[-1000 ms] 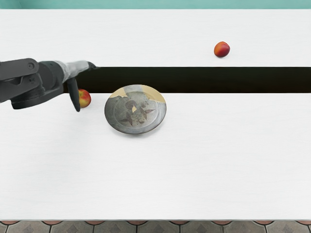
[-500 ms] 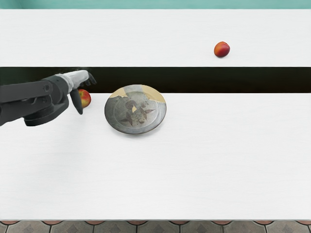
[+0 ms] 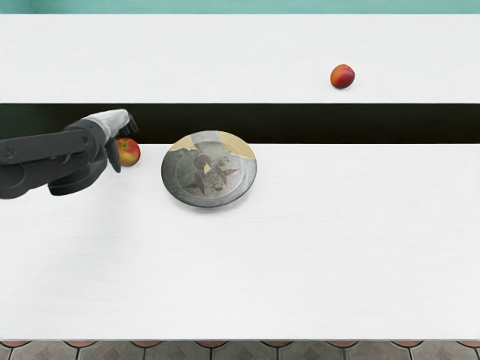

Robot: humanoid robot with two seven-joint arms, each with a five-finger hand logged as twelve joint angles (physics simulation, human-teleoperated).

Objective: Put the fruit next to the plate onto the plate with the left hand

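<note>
A small red and yellow fruit lies on the near table just left of the grey patterned plate. My left hand comes in from the left edge and sits against the fruit's left side, its dark thumb hanging down beside the fruit and the other fingers reaching over its top toward the gap. The fingers are spread around the fruit, not closed on it; the fruit rests on the table. The plate holds nothing.
A second red and orange fruit lies on the far table at the upper right. A dark gap runs between the two white tables, just behind the plate and hand.
The left arm has dropped and drawn back to the left a little, with the hand lowering around the fruit. The fruit, plate and far fruit have not moved.
</note>
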